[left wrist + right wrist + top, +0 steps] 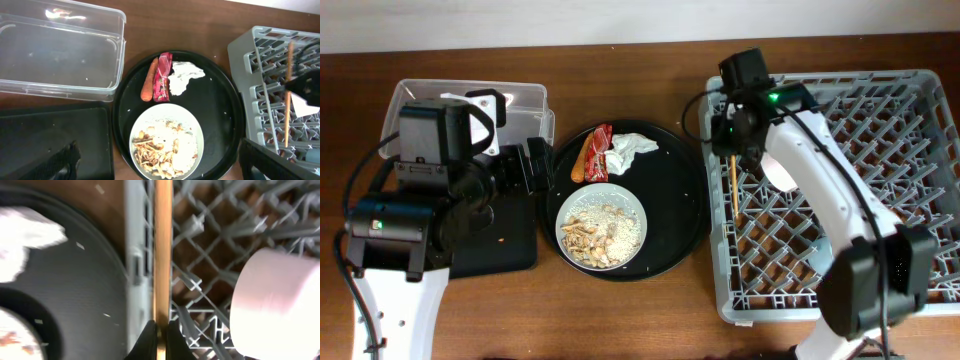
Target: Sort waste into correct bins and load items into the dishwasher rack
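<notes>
My right gripper [732, 152] is shut on the wooden chopsticks [733, 190] over the left edge of the grey dishwasher rack [880, 110]; the right wrist view shows the fingers [161, 336] pinching the chopsticks [162, 250]. A small white bowl [780, 172] lies in the rack. My left gripper [535, 165] is open and empty above the round tray. The wider bowl [601, 228] holds rice and shell scraps. The red wrapper [601, 152], orange stick [581, 162] and white tissue [632, 150] lie beside it. I cannot make out the light-blue cup.
The round black tray [675, 215] sits between the bins and the rack. The clear tub [525, 100] is at the back left, and the shallow black tray [510, 250] lies in front of it under my left arm.
</notes>
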Tool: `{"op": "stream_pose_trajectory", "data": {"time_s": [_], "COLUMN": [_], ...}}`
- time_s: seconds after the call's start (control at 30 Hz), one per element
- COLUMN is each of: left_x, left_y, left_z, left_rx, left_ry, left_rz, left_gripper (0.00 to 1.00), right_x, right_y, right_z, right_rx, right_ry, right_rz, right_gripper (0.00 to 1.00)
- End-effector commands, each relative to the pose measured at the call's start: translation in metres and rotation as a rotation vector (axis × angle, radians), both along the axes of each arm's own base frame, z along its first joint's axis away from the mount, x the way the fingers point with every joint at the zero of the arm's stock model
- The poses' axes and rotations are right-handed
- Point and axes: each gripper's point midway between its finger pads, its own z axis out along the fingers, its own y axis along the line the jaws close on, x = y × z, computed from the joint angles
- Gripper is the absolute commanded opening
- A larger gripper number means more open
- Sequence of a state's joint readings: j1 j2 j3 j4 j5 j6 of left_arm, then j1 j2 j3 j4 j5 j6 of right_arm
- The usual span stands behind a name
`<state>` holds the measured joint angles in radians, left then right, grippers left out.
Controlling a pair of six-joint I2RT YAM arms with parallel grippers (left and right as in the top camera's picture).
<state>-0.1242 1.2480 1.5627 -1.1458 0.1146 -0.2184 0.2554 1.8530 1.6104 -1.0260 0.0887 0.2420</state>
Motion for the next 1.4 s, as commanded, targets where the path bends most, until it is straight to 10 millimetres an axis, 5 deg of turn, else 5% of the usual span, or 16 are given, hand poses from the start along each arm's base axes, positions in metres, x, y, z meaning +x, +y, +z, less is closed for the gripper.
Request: {"op": "stream_pose_trajectory", "data": {"time_s": [0.0, 0.07, 0.17, 0.3, 0.4, 0.43, 0.57, 0.67, 0.8, 1.07, 1.17, 1.37], "left_x": [0.000, 0.000, 0.000, 0.000, 0.000, 0.000, 0.000, 0.000, 0.000, 0.000, 0.000, 0.000], "left_y": [0.003, 0.003, 0.003, 0.003, 0.003, 0.003, 0.003, 0.003, 0.003, 0.003, 0.003, 0.003], "left_z": [0.006, 0.006, 0.006, 0.006, 0.006, 0.006, 0.006, 0.006, 0.006, 0.006, 0.006, 0.006], "left_rx": [0.002, 0.002, 0.002, 0.002, 0.002, 0.002, 0.002, 0.002, 0.002, 0.002, 0.002, 0.002], "left_ry": [-0.018, -0.018, -0.018, -0.018, -0.018, -0.018, -0.018, -0.018, -0.018, -0.018, -0.018, -0.018], "left_rz": [0.013, 0.013, 0.013, 0.013, 0.013, 0.013, 0.013, 0.013, 0.013, 0.013, 0.013, 0.013], "left_gripper": [0.99, 0.99, 0.99, 0.99, 0.99, 0.99, 0.99, 0.99, 0.99, 0.99, 0.99, 0.99], "right_x": [-0.006, -0.008, -0.014, -0.038, -0.077, -0.089, -0.133, -0.161, -0.179, -0.220, -0.219, -0.201], "right_y": [0.007, 0.011, 0.014, 0.032, 0.047, 0.050, 0.058, 0.042, -0.011, -0.048, -0.068, -0.086], "right_z": [-0.007, 0.000, 0.026, 0.089, 0.142, 0.154, 0.193, 0.204, 0.220, 0.229, 0.215, 0.154], "right_rx": [0.015, 0.020, 0.037, 0.123, 0.160, 0.172, 0.218, 0.211, 0.208, 0.085, 0.079, 0.117], "right_ry": [0.034, 0.018, -0.028, -0.158, -0.269, -0.294, -0.389, -0.396, -0.463, -0.610, -0.689, -0.834], "right_rz": [0.071, 0.082, 0.091, 0.155, 0.243, 0.263, 0.345, 0.335, -0.005, 0.102, 0.013, -0.113], "right_gripper": [0.26, 0.57, 0.64, 0.67, 0.73, 0.96, 0.98, 0.98, 0.98, 0.98, 0.98, 0.98]}}
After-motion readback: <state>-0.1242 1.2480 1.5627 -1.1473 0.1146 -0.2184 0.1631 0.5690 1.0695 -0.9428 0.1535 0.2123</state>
